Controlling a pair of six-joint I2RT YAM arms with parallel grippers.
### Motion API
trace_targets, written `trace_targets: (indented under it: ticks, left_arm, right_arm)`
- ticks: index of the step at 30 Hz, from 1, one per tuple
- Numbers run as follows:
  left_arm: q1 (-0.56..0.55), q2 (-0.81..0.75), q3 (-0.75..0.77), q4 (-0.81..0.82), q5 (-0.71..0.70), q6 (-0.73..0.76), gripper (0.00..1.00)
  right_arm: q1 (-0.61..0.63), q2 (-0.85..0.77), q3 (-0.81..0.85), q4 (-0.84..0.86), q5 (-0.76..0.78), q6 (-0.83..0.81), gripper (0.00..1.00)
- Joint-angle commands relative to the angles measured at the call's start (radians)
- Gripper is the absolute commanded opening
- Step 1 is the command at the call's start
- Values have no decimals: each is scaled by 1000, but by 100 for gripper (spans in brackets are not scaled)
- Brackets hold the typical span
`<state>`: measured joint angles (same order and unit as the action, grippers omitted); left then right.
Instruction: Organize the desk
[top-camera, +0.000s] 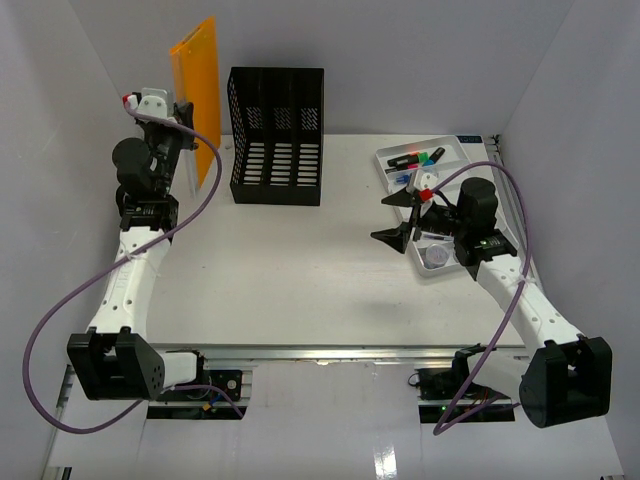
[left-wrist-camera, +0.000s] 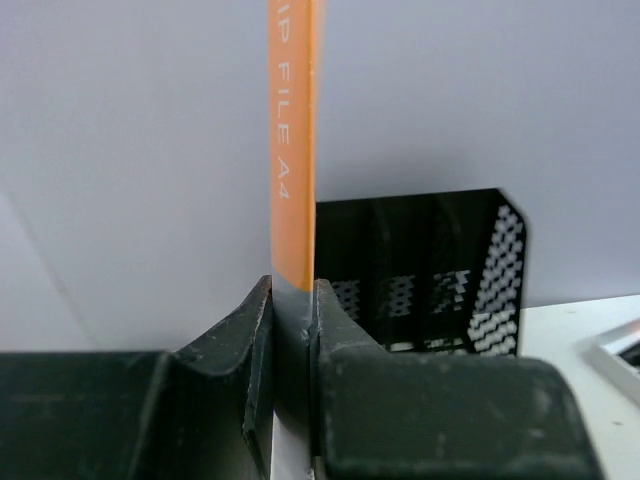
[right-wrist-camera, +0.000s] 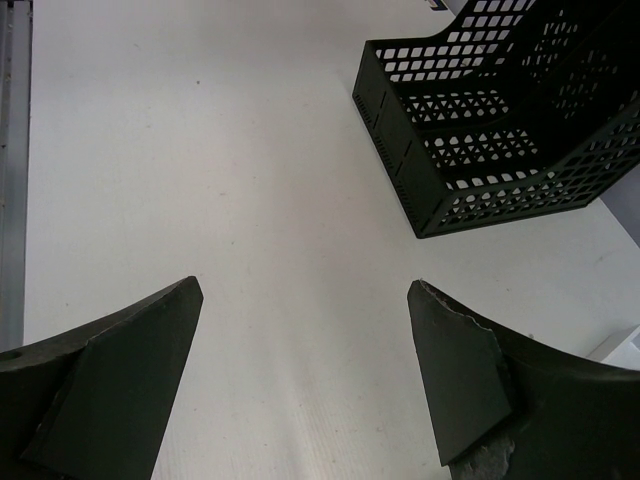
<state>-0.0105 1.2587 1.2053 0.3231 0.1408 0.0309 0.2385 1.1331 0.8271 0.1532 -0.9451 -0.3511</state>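
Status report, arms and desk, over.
Left gripper shut on orange clip file, upright. Right gripper open over desk. Black file rack beside file, slots empty.

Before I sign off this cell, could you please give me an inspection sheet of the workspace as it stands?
Surface: white desk, middle bare.
Job's things: orange file held upright at far left; black file rack at the back; white tray with markers at far right.
Clutter: nothing seen.
Hands: left hand shut on the orange file's side edge; right hand open, empty, by the tray.
Cables: a purple cable loops off each arm, clear of the items.
Surroundings: white walls on three sides.
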Motion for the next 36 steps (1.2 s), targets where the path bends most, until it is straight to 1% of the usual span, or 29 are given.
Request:
trace_targets:
  ticks: [1, 4, 8, 11, 16, 20, 29, 36]
  left_arm:
    - [-2, -13, 8, 194, 204, -111, 0]
    - [-2, 32, 5, 289, 240, -145, 0]
    - [-2, 98, 14, 372, 236, -156, 0]
    - [-2, 140, 41, 392, 243, -165, 0]
    - [-2, 198, 55, 420, 201, -156, 0]
    - [-2, 253, 71, 454, 222, -154, 0]
    - [-2, 402, 158, 526, 194, -162, 0]
    - [-2, 520, 216, 634, 196, -212, 0]
  right_arm:
    - [-8, -25, -5, 52, -23, 18, 90]
    - [-13, -31, -8, 56, -26, 20, 90]
    - [-23, -40, -17, 63, -31, 22, 90]
    - [-31, -41, -17, 64, -33, 24, 90]
    - [-35, -37, -19, 68, -33, 24, 90]
    - [-38, -26, -20, 69, -30, 23, 90]
    - [-51, 3, -23, 68, -23, 17, 90]
    - [-61, 27, -19, 58, -21, 4, 90]
